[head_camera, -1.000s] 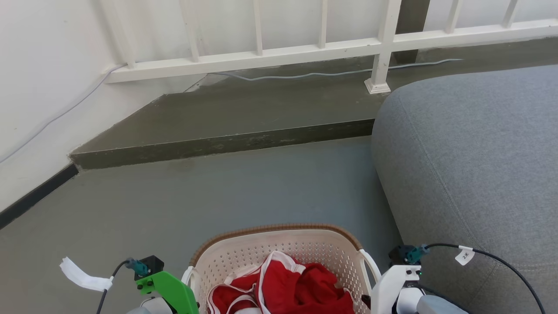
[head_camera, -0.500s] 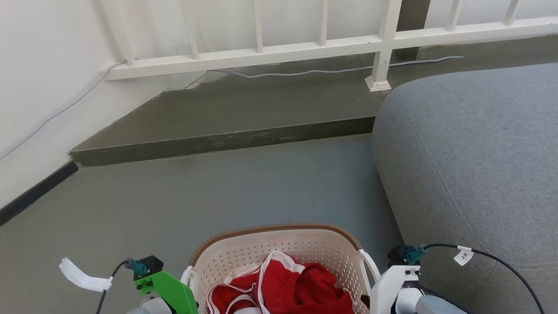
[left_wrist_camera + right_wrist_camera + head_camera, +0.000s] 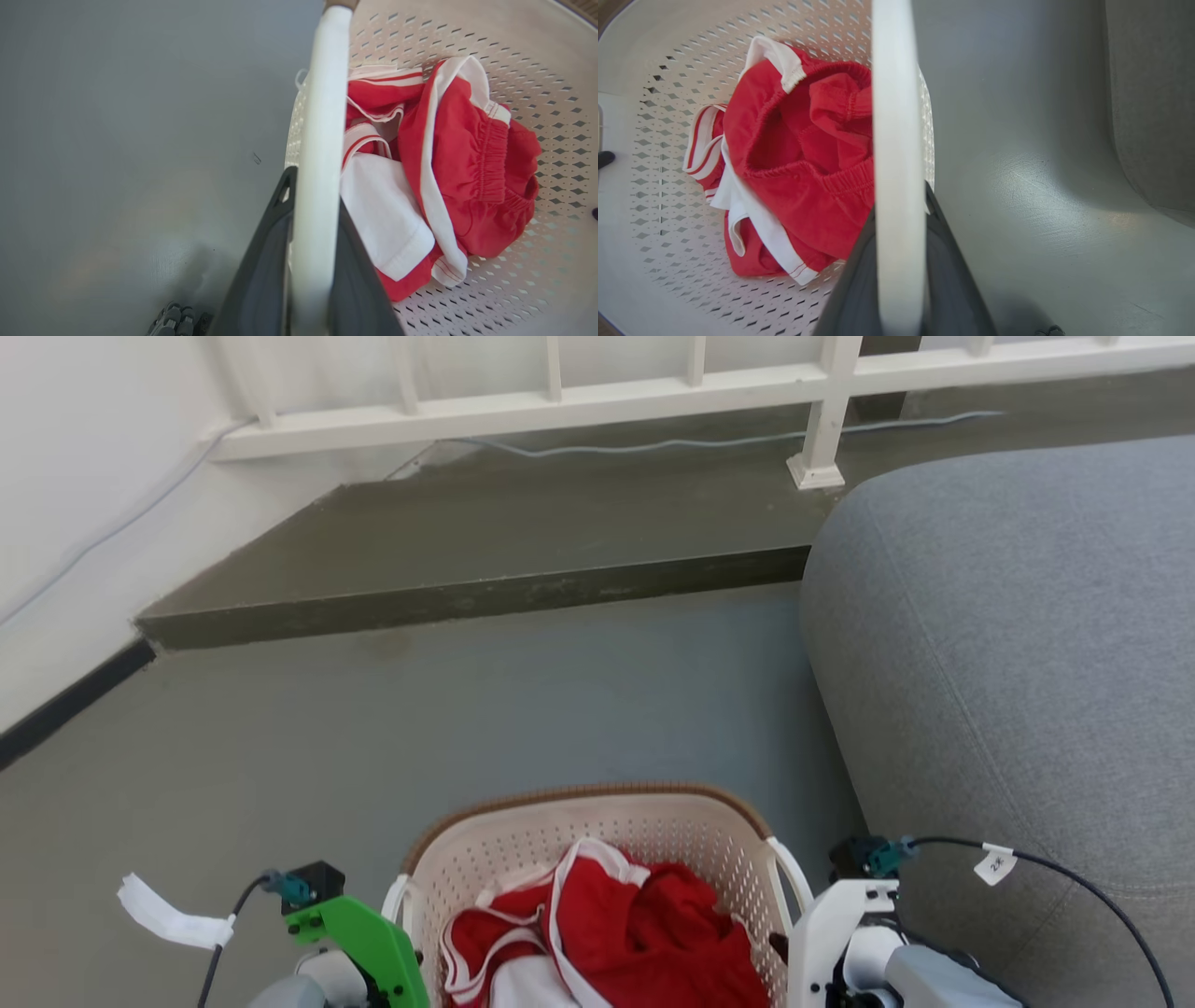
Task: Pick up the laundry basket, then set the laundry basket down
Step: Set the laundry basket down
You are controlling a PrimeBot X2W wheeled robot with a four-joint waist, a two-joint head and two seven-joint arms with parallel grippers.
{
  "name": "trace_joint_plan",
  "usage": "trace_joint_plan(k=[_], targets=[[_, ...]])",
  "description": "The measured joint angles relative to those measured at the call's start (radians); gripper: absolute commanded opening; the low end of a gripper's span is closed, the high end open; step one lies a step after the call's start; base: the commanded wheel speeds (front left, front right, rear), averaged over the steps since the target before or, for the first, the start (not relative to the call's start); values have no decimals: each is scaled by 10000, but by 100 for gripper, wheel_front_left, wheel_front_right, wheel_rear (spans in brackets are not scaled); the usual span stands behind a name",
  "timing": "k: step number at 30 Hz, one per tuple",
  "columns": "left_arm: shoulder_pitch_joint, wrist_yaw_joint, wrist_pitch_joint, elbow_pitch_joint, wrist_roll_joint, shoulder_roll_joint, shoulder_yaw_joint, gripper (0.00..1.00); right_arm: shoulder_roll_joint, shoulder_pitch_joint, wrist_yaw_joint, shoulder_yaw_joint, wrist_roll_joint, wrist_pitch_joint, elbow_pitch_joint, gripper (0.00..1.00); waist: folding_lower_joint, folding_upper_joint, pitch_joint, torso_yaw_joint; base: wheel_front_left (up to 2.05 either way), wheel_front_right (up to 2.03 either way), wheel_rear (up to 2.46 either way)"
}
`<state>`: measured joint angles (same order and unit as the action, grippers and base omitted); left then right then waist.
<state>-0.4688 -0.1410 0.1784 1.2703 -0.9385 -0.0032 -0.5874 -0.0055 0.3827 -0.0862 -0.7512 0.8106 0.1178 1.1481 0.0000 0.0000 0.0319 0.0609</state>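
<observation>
The laundry basket [image 3: 560, 835], cream with a brown rim, sits at the bottom centre of the head view between my two arms. Red and white clothes [image 3: 644, 933] lie in it. In the left wrist view my left gripper [image 3: 313, 196] is shut on the basket's white loop handle [image 3: 322, 93], one dark finger on each side. In the right wrist view my right gripper [image 3: 899, 210] is shut the same way on the other white handle [image 3: 892, 93]. I cannot tell whether the basket's base touches the grey floor [image 3: 513, 709].
A large grey sofa cushion [image 3: 1027, 663] stands close on the right of the basket. Ahead, a dark raised step [image 3: 467, 597] crosses the floor, with a white railing [image 3: 607, 401] and a cable [image 3: 653, 446] behind it. A white wall [image 3: 75, 476] is at the left.
The whole head picture has shifted upward, so the camera has tilted down. Both grippers keep their hold on the basket's handles.
</observation>
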Motion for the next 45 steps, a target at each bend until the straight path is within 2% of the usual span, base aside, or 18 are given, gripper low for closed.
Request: trace_joint_plan(k=[12, 24, 35, 45], targets=[[-889, 0, -616, -360, 115, 165, -67, 0, -21, 1084, 199, 12, -33, -610, -33, 0, 0, 0, -1161, -55, 0, 0, 0], [-2111, 2, -1212, -583, 282, 253, -84, 0, -115, 2406, 441, 90, -222, -1306, -12, 0, 0, 0, -2931, -129, 0, 0, 0], [-3104, 10, -1632, -811, 453, 351, -119, 0, -247, 3507, 458, 107, -401, -1718, -27, 0, 1, 0, -4363, -176, 0, 0, 0], [-4075, 23, -2042, -895, 721, 514, -209, 0, -253, 4525, 617, 71, -673, -2146, -63, 0, 2, 0, -5806, -247, 0, 0, 0]])
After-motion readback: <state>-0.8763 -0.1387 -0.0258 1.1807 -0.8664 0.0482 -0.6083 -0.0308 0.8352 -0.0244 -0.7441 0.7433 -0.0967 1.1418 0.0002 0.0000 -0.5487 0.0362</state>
